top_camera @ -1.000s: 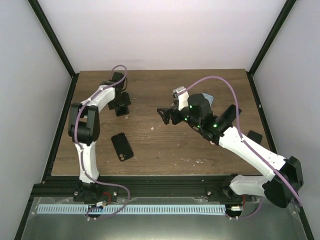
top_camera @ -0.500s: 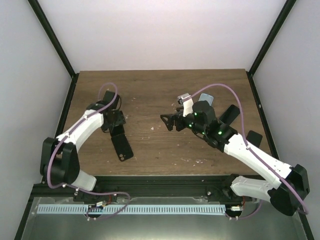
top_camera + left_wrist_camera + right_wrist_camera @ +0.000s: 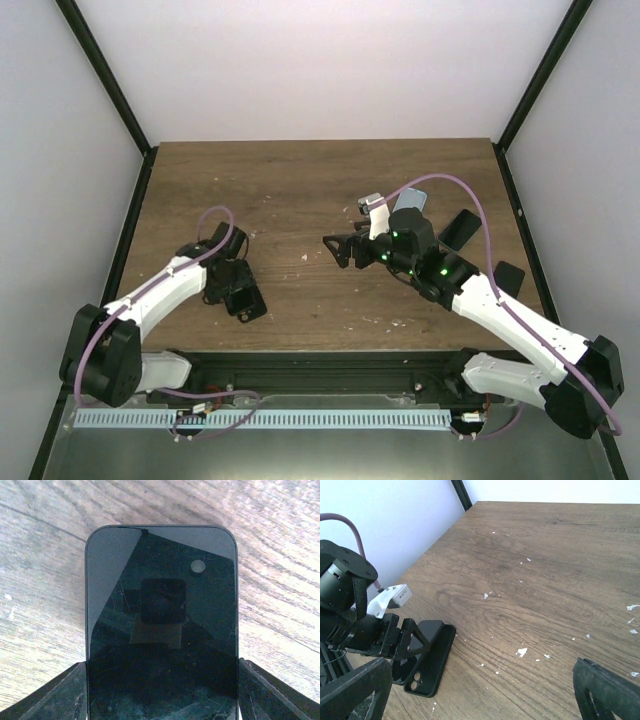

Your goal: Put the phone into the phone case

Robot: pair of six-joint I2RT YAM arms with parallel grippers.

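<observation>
My left gripper is shut on the black phone, gripping its long edges between both fingers. The glass face fills the left wrist view above the wood. The black phone case lies open side up near the table's front left, its camera holes towards the front edge. In the right wrist view the left gripper holds the phone tilted over the case's left side; I cannot tell whether they touch. My right gripper is open and empty above mid table, pointing left, its fingers spread wide.
A grey-blue object and two black objects lie at the right of the table, behind the right arm. White crumbs are scattered over the wood. Black frame posts stand at the table's corners.
My left arm has swung from the back left towards the front edge, bringing the phone over the case. The right gripper has shifted slightly and stays open.
</observation>
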